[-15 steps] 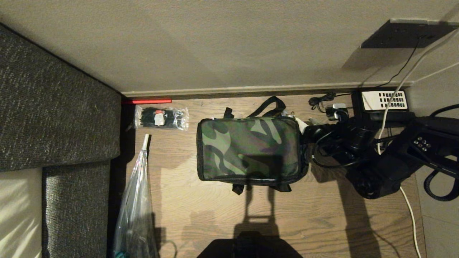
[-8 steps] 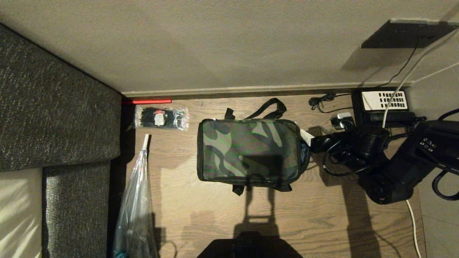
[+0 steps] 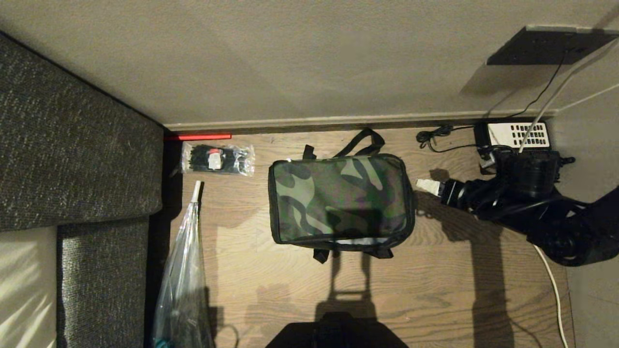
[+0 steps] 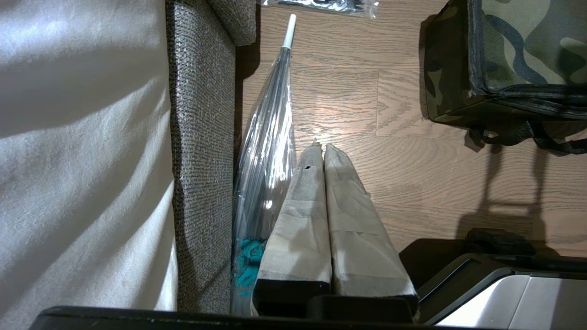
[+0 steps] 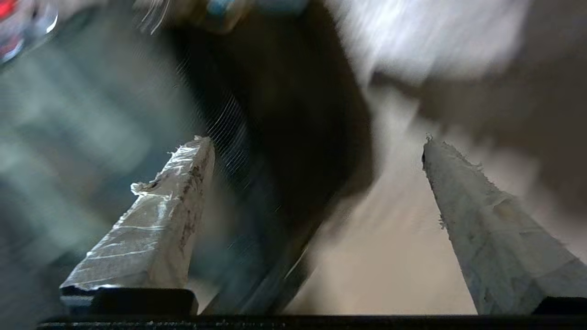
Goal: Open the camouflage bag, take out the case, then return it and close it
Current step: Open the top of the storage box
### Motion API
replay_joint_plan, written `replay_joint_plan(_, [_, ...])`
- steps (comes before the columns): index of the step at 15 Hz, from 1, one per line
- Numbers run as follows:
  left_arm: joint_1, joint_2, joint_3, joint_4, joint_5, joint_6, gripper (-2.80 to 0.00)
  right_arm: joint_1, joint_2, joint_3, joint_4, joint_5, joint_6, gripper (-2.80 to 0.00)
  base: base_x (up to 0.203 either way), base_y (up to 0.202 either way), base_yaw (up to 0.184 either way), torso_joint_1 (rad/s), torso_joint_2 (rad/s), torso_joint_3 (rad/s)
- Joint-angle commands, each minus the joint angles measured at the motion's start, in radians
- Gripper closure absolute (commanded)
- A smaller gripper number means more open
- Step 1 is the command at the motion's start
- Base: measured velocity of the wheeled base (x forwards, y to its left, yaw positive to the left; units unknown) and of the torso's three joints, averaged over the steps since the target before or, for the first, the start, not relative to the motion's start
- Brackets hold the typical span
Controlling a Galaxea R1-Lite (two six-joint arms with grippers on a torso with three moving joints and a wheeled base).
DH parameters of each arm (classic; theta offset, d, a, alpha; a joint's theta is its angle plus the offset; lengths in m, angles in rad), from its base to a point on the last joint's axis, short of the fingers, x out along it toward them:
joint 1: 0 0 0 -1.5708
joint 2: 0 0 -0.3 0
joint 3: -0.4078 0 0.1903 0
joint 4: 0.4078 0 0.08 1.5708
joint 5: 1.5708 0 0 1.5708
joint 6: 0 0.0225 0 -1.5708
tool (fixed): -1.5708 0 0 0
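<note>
Taped right hand (image 5: 316, 142) spread; head view hides gap.

The right arm (image 3: 541, 212) is built of black, rounded housings, with black cables looped along it. The right gripper (image 5: 316, 183) is made of two tapered fingers (image 5: 156, 220) wrapped in pale tape. The left gripper (image 4: 323, 151) is wrapped likewise, on a black base.

Camouflage bag (image 3: 341, 200), seemingly unzipped, on floor.
</note>
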Motion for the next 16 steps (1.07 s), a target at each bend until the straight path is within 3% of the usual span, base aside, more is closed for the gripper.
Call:
replay_joint_plan(1, [0.000, 0.000, 0.003, 0.000, 0.000, 0.000, 0.00, 0.076, -0.138, 0.080, 0.214, 0.018, 0.058, -2.80, 0.000, 0.000, 0.000, 0.000, 0.00, 0.000])
replay_joint_plan(6, [0.000, 0.000, 0.003, 0.000, 0.002, 0.000, 0.00, 0.138, -0.066, 0.083, 0.223, 0.018, 0.073, -2.80, 0.000, 0.000, 0.000, 0.000, 0.00, 0.000])
replay_joint_plan(13, [0.000, 0.000, 0.003, 0.000, 0.000, 0.000, 0.00, 0.245, 0.047, -0.086, 0.208, 0.012, 0.168, -2.80, 0.000, 0.000, 0.000, 0.000, 0.00, 0.000])
replay_joint_plan(16, [0.000, 0.000, 0.003, 0.000, 0.000, -0.001, 0.00, 0.283, 0.106, -0.164, 0.202, -0.041, 0.195, -2.80, 0.000, 0.000, 0.000, 0.000, 0.00, 0.000])
